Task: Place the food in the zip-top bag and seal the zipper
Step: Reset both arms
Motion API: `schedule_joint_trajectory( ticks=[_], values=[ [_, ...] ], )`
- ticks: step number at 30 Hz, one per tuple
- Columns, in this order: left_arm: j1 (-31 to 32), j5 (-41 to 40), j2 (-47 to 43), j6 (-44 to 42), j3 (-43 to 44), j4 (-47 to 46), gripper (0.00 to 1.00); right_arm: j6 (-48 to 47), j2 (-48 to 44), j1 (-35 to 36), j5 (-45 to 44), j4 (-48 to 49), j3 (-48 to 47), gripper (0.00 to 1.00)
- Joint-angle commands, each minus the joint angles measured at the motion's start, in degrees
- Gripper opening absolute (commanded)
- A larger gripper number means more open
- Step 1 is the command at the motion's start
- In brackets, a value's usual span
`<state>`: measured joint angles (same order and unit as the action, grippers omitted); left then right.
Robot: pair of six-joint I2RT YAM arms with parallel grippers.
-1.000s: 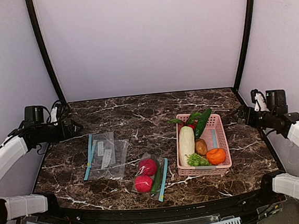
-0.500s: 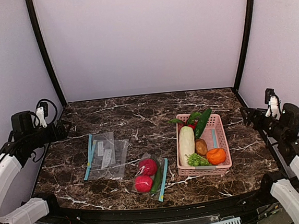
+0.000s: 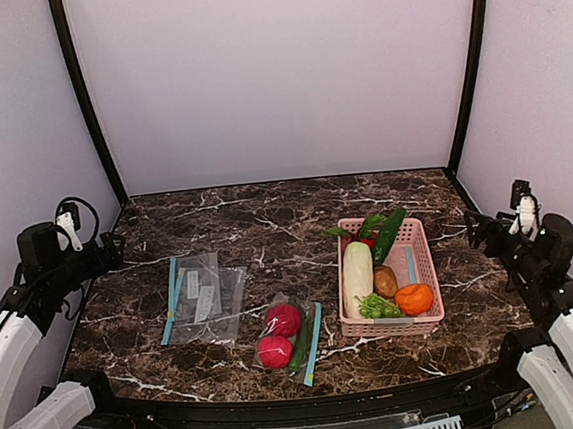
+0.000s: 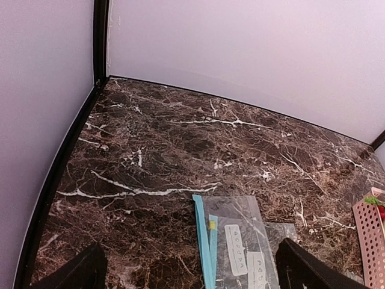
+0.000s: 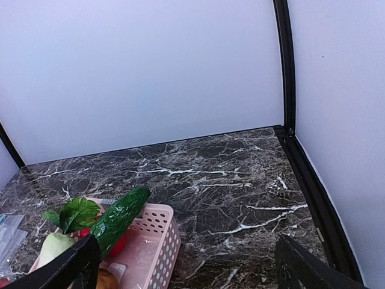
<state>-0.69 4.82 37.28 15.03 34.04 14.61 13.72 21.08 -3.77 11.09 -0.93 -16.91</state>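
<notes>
Gaping wide, both sets. Left jaws, at the end of the left arm point(image 3: 16, 333), hang over the left edge of the table point(image 3: 266, 211), holding nothing and touching nothing. Wrist view shows only two dark fingers point(image 4: 81, 272) at the bottom corners, w/ marble and the spare bags point(image 4: 240, 241) btwn them. Right jaws, on the right arm point(image 3: 567, 320), same story: fully apart, empty, up off the table by its right edge, out past the pink basket point(image 3: 422, 253).

Zip-top bag point(image 3: 292, 370) lies flat near the front edge, approx centre, just left of the basket, not touching it. Long axis runs front-to-back, tipped a little so the far end leans right. Zipper point(image 3: 313, 343) runs along the bag's right side, so the mouth faces the basket. Inside: two pink fruits point(image 3: 283, 319), one behind the other on the left, and the cucumber point(image 3: 301, 346) beside them on the zipper side, parallel to the strip. Can't tell if the zipper is pressed shut.

Spare bags overlap each other further left, apart from the filled one, w/ a blue strip point(image 3: 171, 300) on their left side. White labels point(image 4: 236, 251) on them carry print, too small to read.

Basket holds a white radish point(image 3: 357, 277), an orange fruit point(image 3: 414, 299), greens and a dark green vegetable point(image 5: 120, 220).
</notes>
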Motion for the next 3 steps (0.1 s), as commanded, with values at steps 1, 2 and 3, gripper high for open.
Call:
schedule_joint_trajectory(
  ticks=[1,2,3],
  values=[
    [0.3,-1.5,0.0,-0.3,0.1,1.4,0.99,-0.8,0.4,-0.1,-0.6,2.2,-0.1,0.99],
    [0.2,-1.6,0.1,-0.4,0.2,1.6,0.99,-0.8,0.3,-0.1,-0.8,2.2,-0.1,0.98],
    [0.3,-1.6,0.2,-0.4,0.3,1.7,0.99,-0.8,0.2,-0.2,-0.8,2.0,-0.1,0.99]
  ],
)
